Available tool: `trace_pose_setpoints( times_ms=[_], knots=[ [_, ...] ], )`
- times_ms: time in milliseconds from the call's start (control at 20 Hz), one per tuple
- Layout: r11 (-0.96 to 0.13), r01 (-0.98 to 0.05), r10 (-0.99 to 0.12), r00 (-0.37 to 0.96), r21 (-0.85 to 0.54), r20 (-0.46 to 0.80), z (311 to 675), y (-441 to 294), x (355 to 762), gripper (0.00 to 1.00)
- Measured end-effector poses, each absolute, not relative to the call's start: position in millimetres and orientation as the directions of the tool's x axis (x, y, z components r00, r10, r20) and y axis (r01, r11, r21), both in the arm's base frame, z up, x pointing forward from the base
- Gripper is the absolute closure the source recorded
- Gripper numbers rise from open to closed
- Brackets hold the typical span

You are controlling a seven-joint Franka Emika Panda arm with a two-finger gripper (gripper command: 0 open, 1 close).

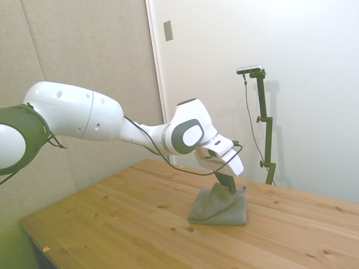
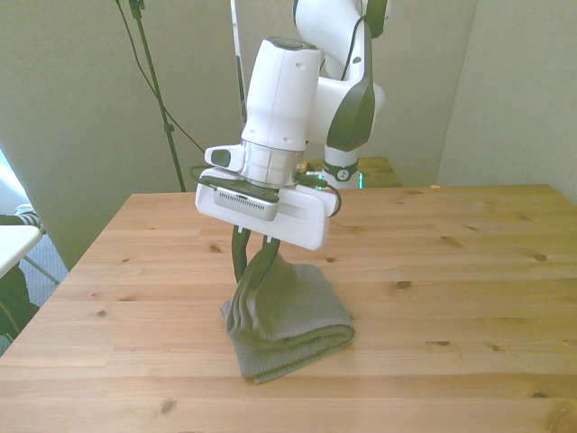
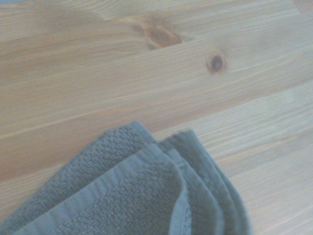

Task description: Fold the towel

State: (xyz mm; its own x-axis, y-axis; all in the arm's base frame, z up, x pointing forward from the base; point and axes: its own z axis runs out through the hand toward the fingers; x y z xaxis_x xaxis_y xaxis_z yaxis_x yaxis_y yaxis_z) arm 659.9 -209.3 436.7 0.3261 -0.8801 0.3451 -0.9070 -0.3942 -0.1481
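On the wooden table (image 2: 469,271) the grey towel (image 2: 293,325) sits bunched directly under the gripper (image 2: 255,257), whose fingers pinch its raised corner, rest trailing toward the camera.

No readable text, label or number anywhere.

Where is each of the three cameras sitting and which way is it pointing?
Side view: off the table's side, looking across; arm, gripper pinching the towel.
Front view: across the table, facing the robot; wrist, gripper, towel.
Wrist view: looking down at towel edges on wood; no robot parts.
All share the towel.
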Motion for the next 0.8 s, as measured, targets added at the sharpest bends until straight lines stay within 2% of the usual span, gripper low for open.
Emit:
trace_pose_setpoints(
  times_ms=[200,350,550,800],
  knots=[
    [-0.398,-0.904,-0.883,0.33,-0.158,0.334,438.7,-205.5,659.4,0.0],
    [-0.426,-0.885,-0.885,0.363,-0.19,0.292,453.1,-193.6,649.7,0.0],
    [-0.462,-0.868,-0.877,0.416,-0.184,0.239,479.5,-175.9,605.2,0.0],
    [-0.532,-0.824,-0.847,0.511,-0.194,0.148,491.3,-126.5,531.4,0.0]
  ],
)
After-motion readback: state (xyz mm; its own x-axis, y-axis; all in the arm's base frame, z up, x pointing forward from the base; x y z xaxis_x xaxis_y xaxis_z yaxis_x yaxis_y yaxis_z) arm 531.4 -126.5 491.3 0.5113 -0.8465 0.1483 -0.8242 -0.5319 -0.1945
